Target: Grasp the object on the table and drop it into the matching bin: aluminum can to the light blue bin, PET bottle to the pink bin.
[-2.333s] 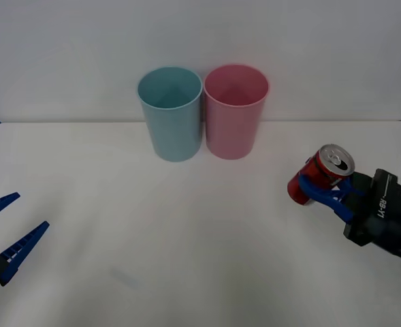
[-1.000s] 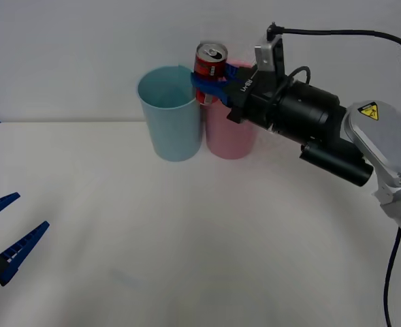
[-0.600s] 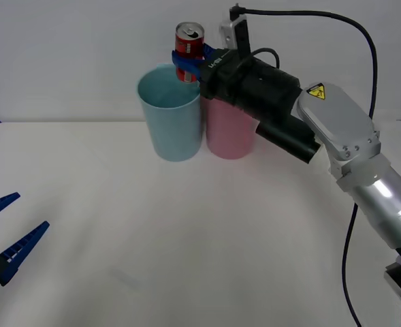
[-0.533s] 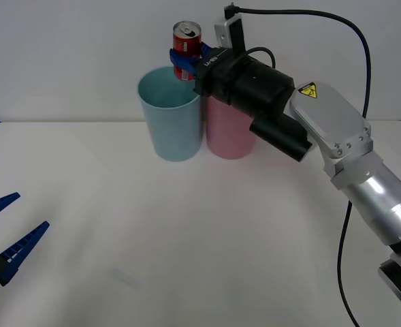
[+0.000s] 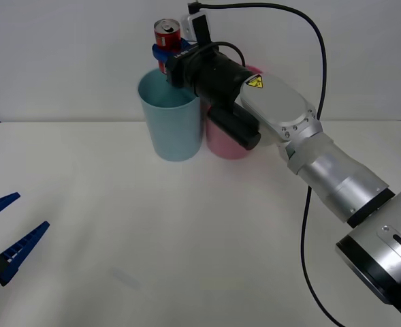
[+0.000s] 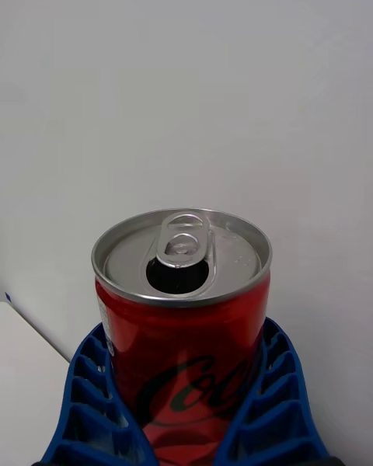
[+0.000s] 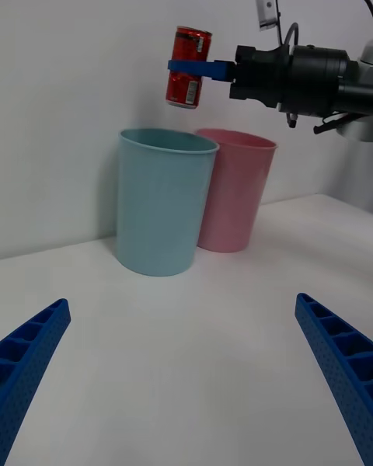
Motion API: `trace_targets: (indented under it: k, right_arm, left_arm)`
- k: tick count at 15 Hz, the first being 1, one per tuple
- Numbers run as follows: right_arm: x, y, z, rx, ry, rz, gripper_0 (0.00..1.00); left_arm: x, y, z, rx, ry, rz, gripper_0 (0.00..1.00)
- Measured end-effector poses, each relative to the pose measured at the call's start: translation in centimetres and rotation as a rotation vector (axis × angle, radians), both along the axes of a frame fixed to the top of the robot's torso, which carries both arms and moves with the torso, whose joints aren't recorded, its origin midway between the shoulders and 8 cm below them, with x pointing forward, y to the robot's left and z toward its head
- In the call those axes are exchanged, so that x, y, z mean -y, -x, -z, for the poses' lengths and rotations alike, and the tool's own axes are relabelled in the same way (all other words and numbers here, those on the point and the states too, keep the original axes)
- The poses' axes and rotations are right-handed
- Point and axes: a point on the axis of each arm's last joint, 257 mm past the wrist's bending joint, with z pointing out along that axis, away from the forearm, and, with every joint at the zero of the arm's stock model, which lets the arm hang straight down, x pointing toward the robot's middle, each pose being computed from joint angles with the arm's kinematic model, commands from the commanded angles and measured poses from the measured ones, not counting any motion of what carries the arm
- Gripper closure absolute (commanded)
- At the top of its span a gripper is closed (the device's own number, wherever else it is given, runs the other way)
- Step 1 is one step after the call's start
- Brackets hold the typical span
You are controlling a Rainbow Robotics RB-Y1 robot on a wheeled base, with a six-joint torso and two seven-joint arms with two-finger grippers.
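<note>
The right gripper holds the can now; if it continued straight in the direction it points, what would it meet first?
Probably nothing nearby: the right gripper, shut on the can, points across above the light blue bin; depth is unclear.

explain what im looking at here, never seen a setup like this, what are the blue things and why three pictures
This is a two-armed robot sorting rubbish. The blue ribbed pieces are the fingers of each arm's tool. One picture comes from a camera above the arms; the other two come from cameras on each wrist. On the white table stand a light blue bin and a pink bin, side by side. The right tool is shut on a red aluminum can, holding it in the air above the light blue bin; the right wrist camera looks at the can's open silver top. The left tool waits open, low near the table's left edge.
</note>
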Motion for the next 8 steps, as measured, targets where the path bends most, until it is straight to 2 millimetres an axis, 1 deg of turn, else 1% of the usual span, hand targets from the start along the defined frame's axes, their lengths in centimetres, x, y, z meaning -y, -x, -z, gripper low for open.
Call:
trace_targets:
  k: [1, 2, 3, 4, 5, 8]
  right_arm:
    - [-0.27, -0.12, 0.10, -0.003, 0.000, 0.004, 0.94]
    - [-0.47, -0.11, 0.20, -0.005, 0.002, 0.005, 0.89]
    - [-0.55, -0.09, 0.33, -0.007, 0.004, 0.005, 0.63]
    - [-0.59, -0.07, 0.36, -0.007, 0.005, 0.005, 0.08]
    - [-0.59, -0.07, 0.37, -0.007, 0.005, 0.005, 0.00]
    - [-0.61, -0.04, 0.47, -0.006, 0.008, 0.004, 0.00]
  left_arm:
    - [0.00, 0.00, 0.00, 0.000, 0.000, 0.000, 0.00]
    - [0.00, 0.00, 0.00, 0.000, 0.000, 0.000, 0.00]
    - [0.00, 0.00, 0.00, 0.000, 0.000, 0.000, 0.00]
    - [0.00, 0.00, 0.00, 0.000, 0.000, 0.000, 0.00]
    - [0.00, 0.00, 0.00, 0.000, 0.000, 0.000, 0.00]
    - [0.00, 0.00, 0.00, 0.000, 0.000, 0.000, 0.00]
